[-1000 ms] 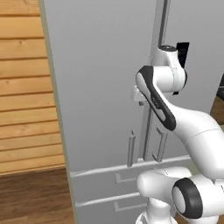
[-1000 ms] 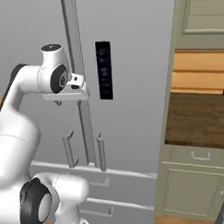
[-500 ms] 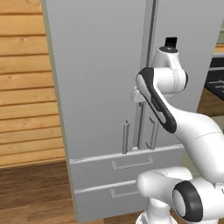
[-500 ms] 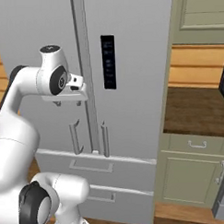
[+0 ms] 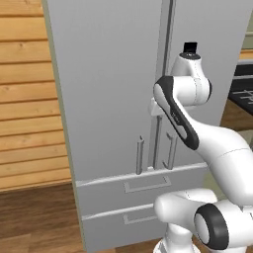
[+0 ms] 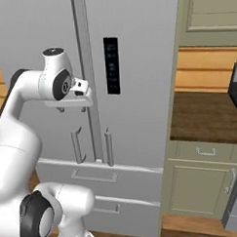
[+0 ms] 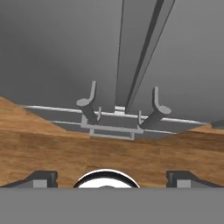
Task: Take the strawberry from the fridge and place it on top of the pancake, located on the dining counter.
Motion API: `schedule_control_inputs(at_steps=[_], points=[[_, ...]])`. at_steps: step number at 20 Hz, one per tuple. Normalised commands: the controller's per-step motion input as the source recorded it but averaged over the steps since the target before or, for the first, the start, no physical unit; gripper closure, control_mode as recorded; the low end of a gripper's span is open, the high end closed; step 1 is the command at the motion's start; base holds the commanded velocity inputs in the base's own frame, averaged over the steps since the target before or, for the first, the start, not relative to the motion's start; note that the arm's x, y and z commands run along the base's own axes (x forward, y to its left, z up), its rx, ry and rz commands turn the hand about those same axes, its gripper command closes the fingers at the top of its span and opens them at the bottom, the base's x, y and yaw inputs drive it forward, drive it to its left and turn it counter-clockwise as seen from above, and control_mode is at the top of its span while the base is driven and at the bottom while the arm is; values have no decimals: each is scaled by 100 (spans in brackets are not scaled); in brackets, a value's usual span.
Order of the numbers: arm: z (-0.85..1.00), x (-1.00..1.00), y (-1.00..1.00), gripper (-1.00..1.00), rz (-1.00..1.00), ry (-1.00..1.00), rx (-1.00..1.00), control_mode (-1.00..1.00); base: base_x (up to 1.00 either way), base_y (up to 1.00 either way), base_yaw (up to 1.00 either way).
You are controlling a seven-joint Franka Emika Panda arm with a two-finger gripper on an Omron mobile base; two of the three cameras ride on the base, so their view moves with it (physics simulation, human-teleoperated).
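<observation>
We're parked right in front of the fridge (image 5: 113,99), both its doors shut, so the strawberry isn't visible to us and we can't tell where it sits. Two slim vertical bar handles (image 5: 140,156) flank the centre seam, with the two bottom drawers (image 5: 143,187) below them, also shut. In the right base view a dark control panel (image 6: 112,66) sits on the right door, just right of the seam.

Arm is folded up in front of the doors at about mid height, hand pointing down. Gripper (image 7: 109,178) is spread wide, nothing between the tips (two dark fingertips (image 7: 41,177) stand far apart at the bottom of the hand view). That view looks down the door face: handle ends, drawer pull (image 7: 111,132) and wood floor (image 7: 65,153) below. Gripper is near the seam but not touching either handle.

Left of the fridge is a wood-plank wall (image 5: 24,99). To the right is a pale green cabinet (image 6: 201,180) with a dark brown top (image 6: 208,114).
</observation>
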Motion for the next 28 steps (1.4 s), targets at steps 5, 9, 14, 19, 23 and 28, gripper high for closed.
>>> schedule_control_inputs(at_steps=[5,9,14,19,23,28], points=[[-59,3,-11,-100,0,-23,0,-100,0,0,0],[-54,11,-45,-100,0,-20,1,-100,0,0,0],[-31,0,-29,-100,4,-5,7,-100,0,0,0],[-20,8,0,-100,0,0,0,-100,0,0,0],[-16,9,-10,-100,0,0,0,-100,0,0,0],[-11,28,-49,-100,0,0,0,-100,0,0,0]])
